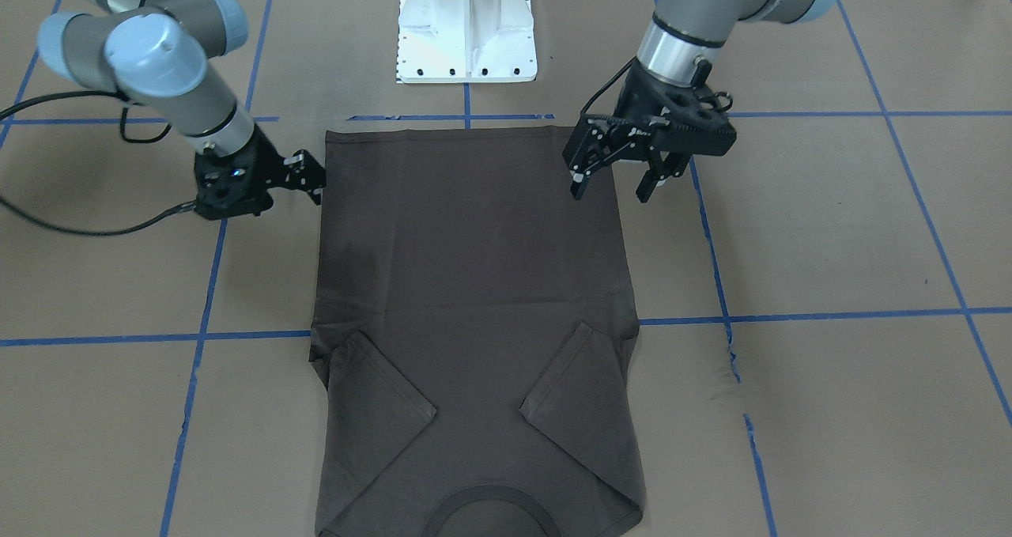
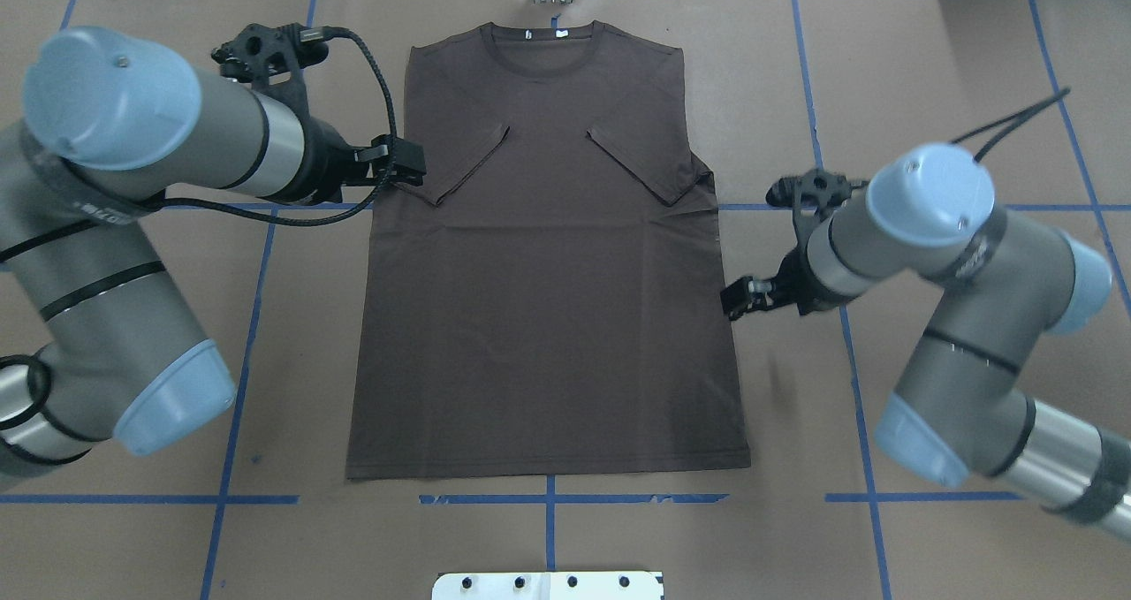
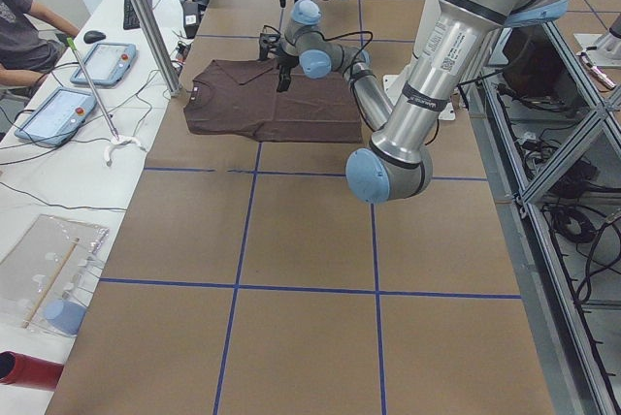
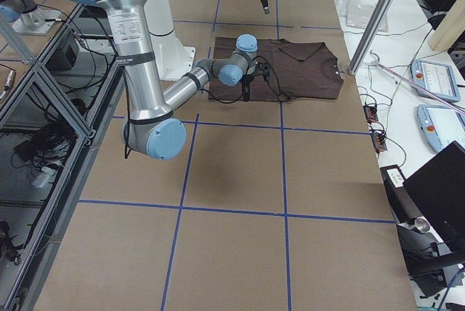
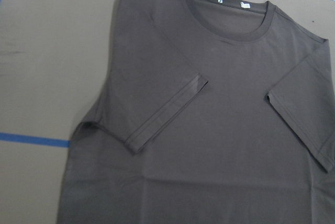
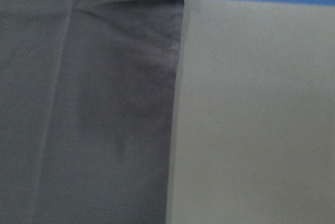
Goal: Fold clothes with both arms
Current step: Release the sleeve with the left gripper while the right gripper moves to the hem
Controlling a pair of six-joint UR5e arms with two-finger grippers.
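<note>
The clothes are one dark grey-brown T-shirt [image 1: 474, 284] [image 2: 548, 317], lying flat on the brown table with its collar at the far end from the robot. Both short sleeves are folded inward onto the body. My left gripper [image 1: 615, 187] [image 2: 408, 163] hangs open and empty, raised above the shirt's left edge. Its wrist view looks down on the collar and folded sleeves [image 5: 209, 130]. My right gripper [image 1: 316, 179] [image 2: 735, 301] sits low beside the shirt's right edge, apart from the cloth. It looks open and holds nothing. The right wrist view shows that straight edge [image 6: 89, 103] close up.
The white pedestal base [image 1: 466, 39] [image 2: 548, 585] stands just behind the shirt's hem. Blue tape lines [image 2: 256, 317] cross the table. In the exterior left view, a side bench holds tablets [image 3: 58, 114], and a seated person [image 3: 19, 37] is beside it.
</note>
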